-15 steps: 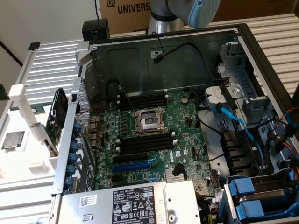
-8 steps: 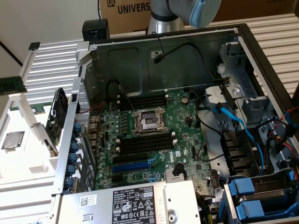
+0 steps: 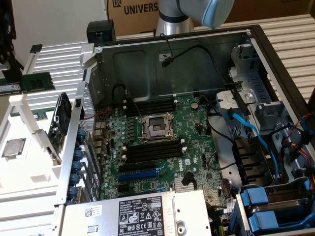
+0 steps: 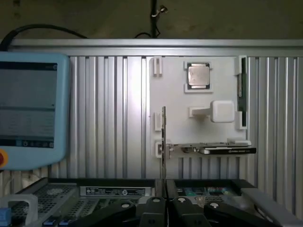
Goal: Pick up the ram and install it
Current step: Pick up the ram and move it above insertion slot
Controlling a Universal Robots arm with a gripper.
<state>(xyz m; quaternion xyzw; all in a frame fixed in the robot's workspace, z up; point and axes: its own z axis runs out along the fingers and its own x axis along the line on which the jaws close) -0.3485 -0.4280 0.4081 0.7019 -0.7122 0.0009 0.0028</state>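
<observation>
1. We see the gripper point(image 4: 163, 210) with its fingers pressed together, gripping the ram.
2. The ram point(image 3: 37, 81) is held up in the air, well apart from the motherboard point(image 3: 197, 147).
3. We judge that an off-centre pinch could tilt the ram, so it jams in the black slots point(image 3: 147, 152).

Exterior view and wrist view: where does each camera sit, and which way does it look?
Exterior view: sits off the arm, looking down into the open computer case; the arm shows at the top.
Wrist view: sits on the wrist, looking past the case to the white holder; the claw shows.
Both show the holder and its square chip.
</observation>
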